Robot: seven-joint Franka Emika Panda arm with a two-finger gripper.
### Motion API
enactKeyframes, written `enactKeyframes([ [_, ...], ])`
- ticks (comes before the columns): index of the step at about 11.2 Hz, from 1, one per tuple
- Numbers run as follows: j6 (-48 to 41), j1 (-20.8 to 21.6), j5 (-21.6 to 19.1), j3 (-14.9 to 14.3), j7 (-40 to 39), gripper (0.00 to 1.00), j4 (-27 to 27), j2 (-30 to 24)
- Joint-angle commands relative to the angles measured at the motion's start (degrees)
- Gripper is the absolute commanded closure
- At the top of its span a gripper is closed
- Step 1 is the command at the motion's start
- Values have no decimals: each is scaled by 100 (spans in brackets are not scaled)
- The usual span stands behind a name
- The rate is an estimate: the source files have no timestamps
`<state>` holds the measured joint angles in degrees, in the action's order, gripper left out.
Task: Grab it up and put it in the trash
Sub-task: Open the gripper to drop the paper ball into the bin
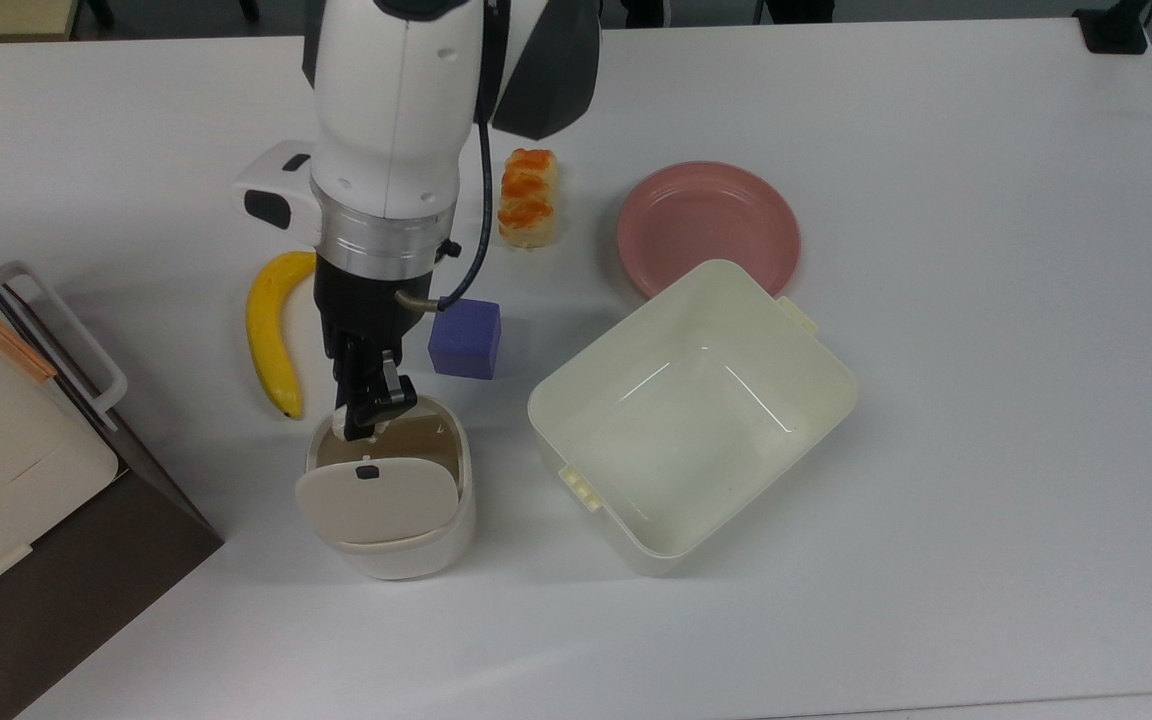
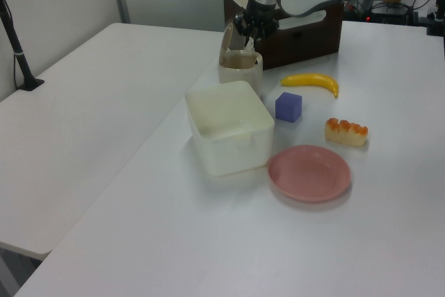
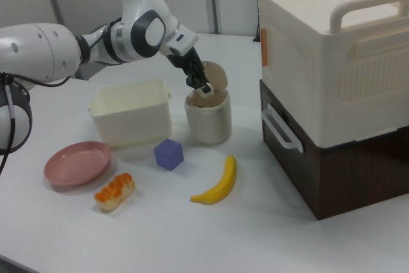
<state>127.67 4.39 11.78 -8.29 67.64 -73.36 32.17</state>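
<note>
White paper ball [image 3: 206,92] pinched in tool [image 1: 364,424], over trash [image 1: 391,560]

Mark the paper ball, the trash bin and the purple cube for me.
paper ball [image 3: 205,91], right view, its white surface.
trash bin [image 1: 406,560], top view, its front wall.
purple cube [image 1: 464,337], top view, its top face.
</note>
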Motion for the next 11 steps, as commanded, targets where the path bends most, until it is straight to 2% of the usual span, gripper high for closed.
enactKeyframes([
  [1, 83, 132, 237, -67, 329, 69, 120, 131],
  [2, 83, 132, 333, -50, 312, 54, 120, 131],
  [6, 109, 149, 562, -14, 242, 6, 76, 140],
  [7, 100, 149, 640, -6, 41, 2, 59, 132],
  [10, 65, 132, 606, 213, -1486, 2, -379, -166],
  [11, 56, 141, 615, 223, -1708, 2, -616, -359],
])
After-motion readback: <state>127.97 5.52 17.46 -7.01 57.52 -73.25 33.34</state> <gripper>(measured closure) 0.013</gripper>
